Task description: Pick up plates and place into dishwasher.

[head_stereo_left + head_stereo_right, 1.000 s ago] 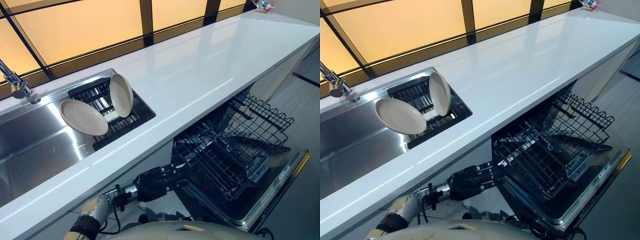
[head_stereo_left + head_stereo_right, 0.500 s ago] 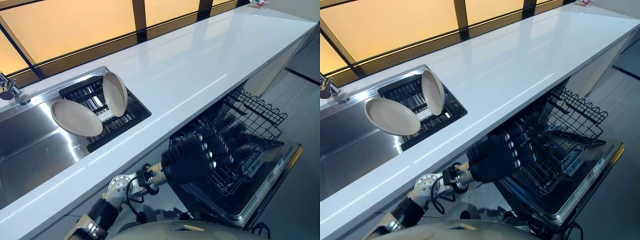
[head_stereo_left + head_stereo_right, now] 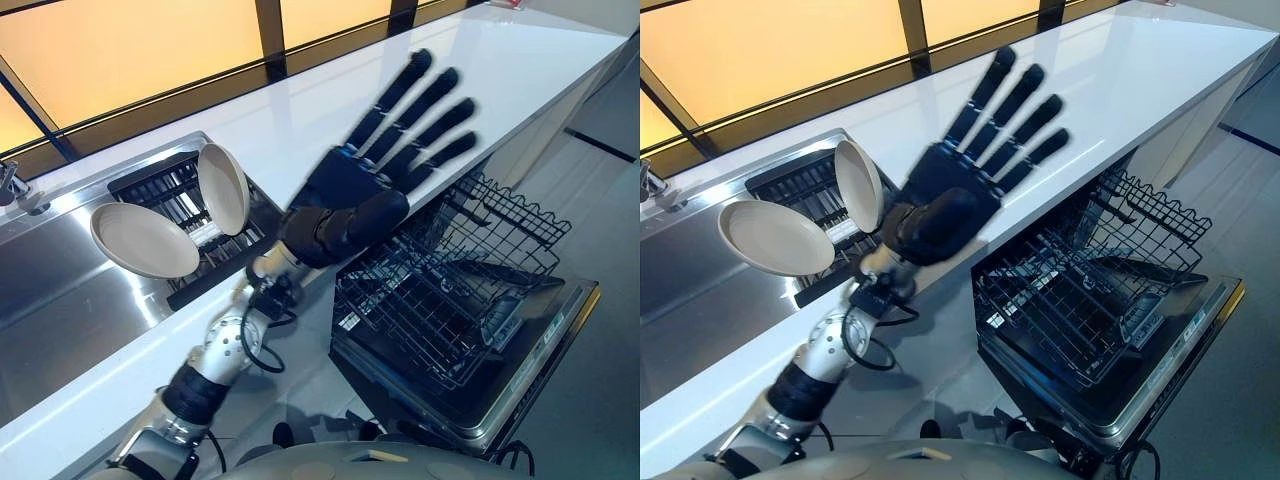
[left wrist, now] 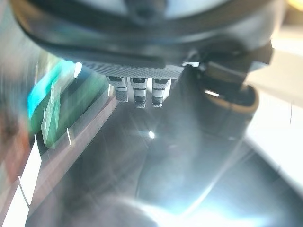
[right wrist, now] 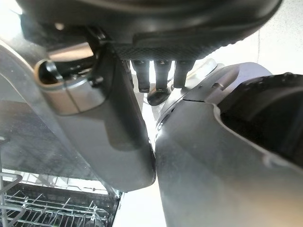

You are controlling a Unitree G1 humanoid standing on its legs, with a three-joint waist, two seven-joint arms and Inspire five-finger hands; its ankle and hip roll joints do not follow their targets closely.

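Two beige plates stand in a black dish rack (image 3: 230, 262) that sits in the steel sink (image 3: 60, 290), at about ten o'clock in the head views. The left plate (image 3: 143, 240) leans far back with its face up; the right plate (image 3: 224, 187) stands nearly upright on its edge, just beside the first one. No hand touches them.

The left hand (image 3: 345, 195) is raised in the middle of the view, above the front edge of the white counter (image 3: 520, 70). Its fingers (image 3: 425, 105) are straight and spread wide toward one o'clock, and it holds nothing. It is well apart from the plates, at their three o'clock side.

The open dishwasher (image 3: 540, 370) is at four o'clock, below the counter, with its black wire basket (image 3: 450, 290) pulled out over the door.

The right hand (image 5: 156, 52) shows in its own wrist view, with a row of fingers pointing away from the palm; I cannot tell if they are wide or curled. A corner of the wire basket is seen past it.
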